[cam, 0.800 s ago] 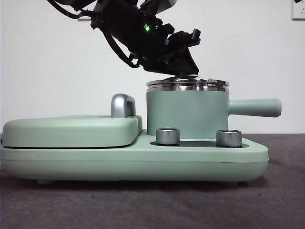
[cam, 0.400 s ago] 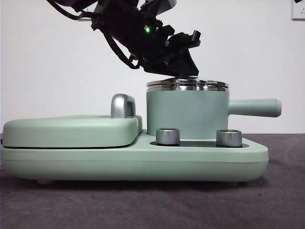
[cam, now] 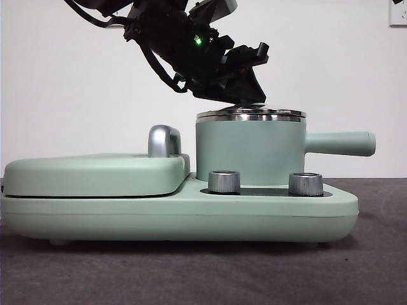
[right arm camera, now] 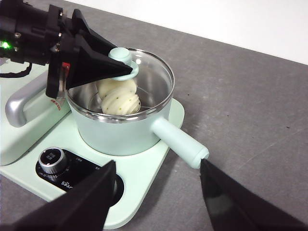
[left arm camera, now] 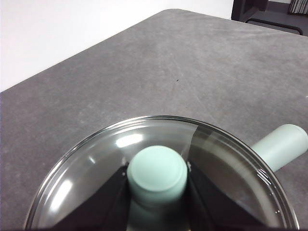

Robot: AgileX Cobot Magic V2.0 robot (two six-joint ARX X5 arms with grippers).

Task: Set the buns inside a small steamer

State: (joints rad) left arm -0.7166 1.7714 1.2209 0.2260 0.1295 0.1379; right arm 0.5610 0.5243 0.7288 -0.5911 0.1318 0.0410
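Observation:
The small steamer (cam: 248,152) stands on the mint-green base, its long handle (cam: 340,143) pointing right. Its glass lid (cam: 251,115) sits flat on the steel rim. My left gripper (cam: 247,100) reaches down from the upper left and is shut on the lid's green knob (left arm camera: 158,173). In the right wrist view both buns show through the glass inside the steamer (right arm camera: 120,130): the pleated bun (right arm camera: 120,102) in front and the smooth bun (right arm camera: 108,86) behind it. My right gripper (right arm camera: 158,163) is open and empty, hovering near the steamer's handle side.
The flat lidded griddle (cam: 95,175) with a steel handle (cam: 164,141) fills the base's left half. Two steel dials (cam: 224,181) (cam: 305,183) stand in front of the steamer. Grey tabletop (right arm camera: 260,110) lies beyond the steamer handle.
The lid has sunk a little and now rests level on the steamer's rim. The left gripper has stayed on the knob.

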